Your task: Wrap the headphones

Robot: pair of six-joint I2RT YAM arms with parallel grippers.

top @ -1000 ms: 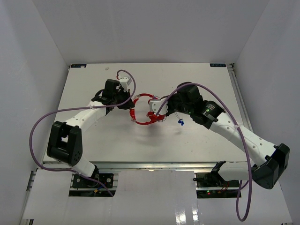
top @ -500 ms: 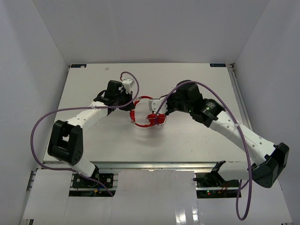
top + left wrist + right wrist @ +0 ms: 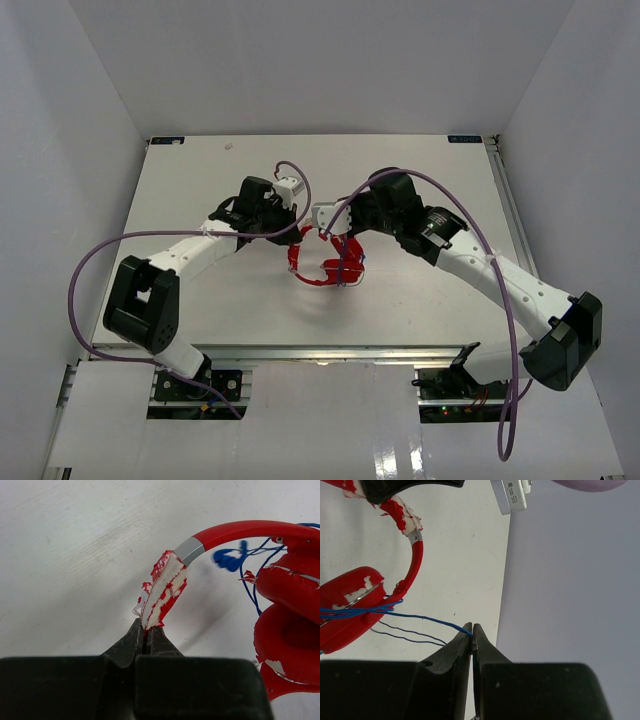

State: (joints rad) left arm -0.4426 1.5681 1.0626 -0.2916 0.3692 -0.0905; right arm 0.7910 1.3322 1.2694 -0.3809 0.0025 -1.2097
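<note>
A white table (image 3: 400, 310) fills the scene, boxed in by pale walls (image 3: 300, 60) on its left, right and far sides, with bare surface open all round both grippers. The two arms reach in from the near edge and meet at mid-table, well clear of every edge. The left gripper (image 3: 148, 631) is clamped shut on the middle of the headband (image 3: 167, 590) of the headphones (image 3: 325, 262). The band's red covering has flaked to white just ahead of the gripper's tips. From there the band arcs away to the gripper's right, ending at two red ear cups (image 3: 287, 625) that lie together. The right gripper (image 3: 471, 629) is pinched closed on the thin blue cable (image 3: 420, 617), which runs leftward from its tips across an ear cup. The blue plug (image 3: 227, 560) lies under the band's arc, ahead of the left gripper.
</note>
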